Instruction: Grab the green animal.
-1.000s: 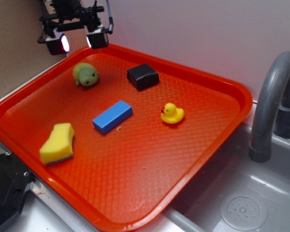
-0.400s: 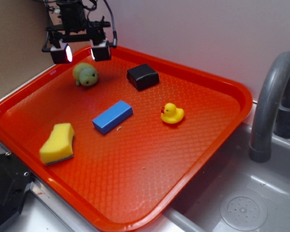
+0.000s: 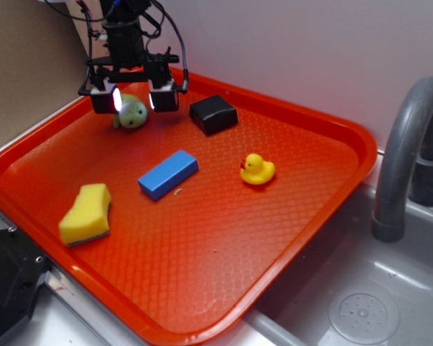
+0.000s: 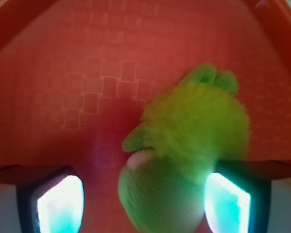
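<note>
The green animal (image 3: 133, 112) is a small fuzzy light-green soft toy lying at the far left of the red tray (image 3: 289, 238). My gripper (image 3: 135, 98) hangs open just over it, one finger on each side. In the wrist view the green animal (image 4: 189, 145) is blurred and fills the space between my glowing pads (image 4: 60, 204), closer to the right one. My gripper (image 4: 143, 204) holds nothing.
On the tray lie a black block (image 3: 213, 114), a blue block (image 3: 168, 174), a yellow rubber duck (image 3: 257, 169) and a yellow sponge (image 3: 86, 214). A grey faucet (image 3: 404, 158) and sink (image 3: 361, 303) are to the right. A wall rises behind the tray.
My gripper has come down and moved to the right, from above the tray's far left rim to straddling the green animal. The toy and other objects have not moved.
</note>
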`<state>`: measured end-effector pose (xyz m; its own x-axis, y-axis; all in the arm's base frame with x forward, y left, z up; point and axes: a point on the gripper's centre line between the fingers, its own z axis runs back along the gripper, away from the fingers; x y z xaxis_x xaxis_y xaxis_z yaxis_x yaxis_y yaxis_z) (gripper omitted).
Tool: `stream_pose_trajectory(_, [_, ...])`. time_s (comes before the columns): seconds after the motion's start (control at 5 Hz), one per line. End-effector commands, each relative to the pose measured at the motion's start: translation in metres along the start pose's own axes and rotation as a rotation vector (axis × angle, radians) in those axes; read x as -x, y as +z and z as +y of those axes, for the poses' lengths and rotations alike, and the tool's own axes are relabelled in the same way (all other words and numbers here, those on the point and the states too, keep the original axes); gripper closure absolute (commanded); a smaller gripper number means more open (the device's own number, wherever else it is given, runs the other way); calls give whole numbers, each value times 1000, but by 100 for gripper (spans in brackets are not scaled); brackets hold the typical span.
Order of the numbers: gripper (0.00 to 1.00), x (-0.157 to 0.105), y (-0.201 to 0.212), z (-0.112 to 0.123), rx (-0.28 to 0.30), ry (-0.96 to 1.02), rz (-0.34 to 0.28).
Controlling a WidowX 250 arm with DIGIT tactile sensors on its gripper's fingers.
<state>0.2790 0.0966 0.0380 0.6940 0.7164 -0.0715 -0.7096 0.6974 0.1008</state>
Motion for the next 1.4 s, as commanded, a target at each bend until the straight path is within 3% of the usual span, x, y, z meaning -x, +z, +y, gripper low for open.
stream_pose_trajectory(0.0, [100,-9,-2,6,-46,-63,-45])
stream_pose_trajectory(0.2, [100,-20,-6,8,-32,-85,-44])
stream_pose_trajectory(0.4, [100,-22,-4,13,-9,-103,-84])
stream_pose_trajectory(0.6, [100,-21,0,-3,-84,-156,-116])
stream_pose_trajectory(0.8, [100,-7,24,-19,8,-282,-168])
stream_pose_trajectory(1.0, [100,66,70,-11,72,-296,-132])
stream_pose_trajectory(1.2, [100,97,118,-10,146,-345,-130])
